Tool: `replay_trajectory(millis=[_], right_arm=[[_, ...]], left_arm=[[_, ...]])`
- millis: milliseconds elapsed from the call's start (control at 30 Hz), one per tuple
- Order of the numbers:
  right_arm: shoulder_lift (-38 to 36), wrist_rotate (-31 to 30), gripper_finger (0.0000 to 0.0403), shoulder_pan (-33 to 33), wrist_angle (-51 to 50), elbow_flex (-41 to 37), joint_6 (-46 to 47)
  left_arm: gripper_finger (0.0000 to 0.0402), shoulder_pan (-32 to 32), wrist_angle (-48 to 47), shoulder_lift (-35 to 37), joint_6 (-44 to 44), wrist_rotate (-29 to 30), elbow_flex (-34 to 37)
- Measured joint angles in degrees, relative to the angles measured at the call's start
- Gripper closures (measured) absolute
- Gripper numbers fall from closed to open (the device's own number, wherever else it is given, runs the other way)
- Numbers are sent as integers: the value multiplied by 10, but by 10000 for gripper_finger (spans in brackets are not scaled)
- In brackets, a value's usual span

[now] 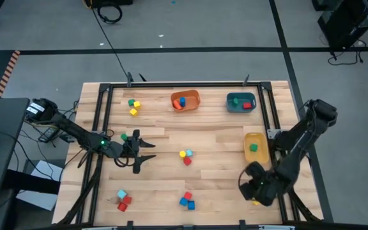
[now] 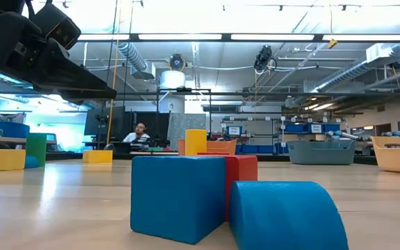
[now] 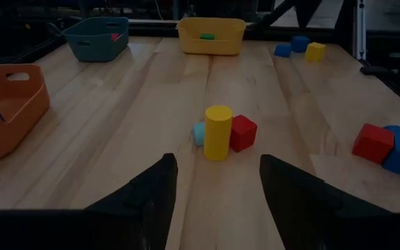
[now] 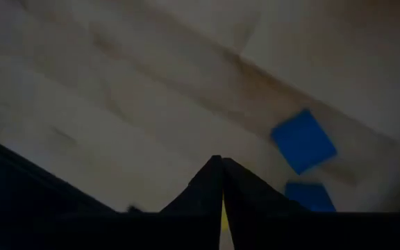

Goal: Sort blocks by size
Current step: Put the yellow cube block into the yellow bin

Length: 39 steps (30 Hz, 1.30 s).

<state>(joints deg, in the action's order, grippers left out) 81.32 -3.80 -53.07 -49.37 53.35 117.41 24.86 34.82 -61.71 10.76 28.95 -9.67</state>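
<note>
Yellow, the upright cylinder block (image 3: 218, 132) straight ahead of the open left end effector (image 3: 217, 198), touching a red cube (image 3: 242, 132), looks light, rigid and smooth, best pinched across its round sides, while the right end effector (image 1: 255, 186) is moving, shut.

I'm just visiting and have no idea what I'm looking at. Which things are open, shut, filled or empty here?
left gripper: open, holding nothing, aimed at the centre blocks.
right gripper: shut, low over the table's near right corner.
orange bin: holds blocks.
teal bin: holds blocks.
yellow bin: holds a green block.
</note>
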Motion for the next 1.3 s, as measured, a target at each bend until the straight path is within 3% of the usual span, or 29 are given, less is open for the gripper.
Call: replay_trajectory(millis=[300,767,1133,1300], right_arm=[[37,7,313,-50,31,0,27],[77,30,214,-65,55,0,19],[84,30,201,-65,103,0,-45],[125,71,201,-63,126,5,-93]], left_arm=[[188,0,0,0,3,0,0],[188,0,0,0,4,0,0],[188,0,0,0,4,0,0],[188,0,0,0,4,0,0]])
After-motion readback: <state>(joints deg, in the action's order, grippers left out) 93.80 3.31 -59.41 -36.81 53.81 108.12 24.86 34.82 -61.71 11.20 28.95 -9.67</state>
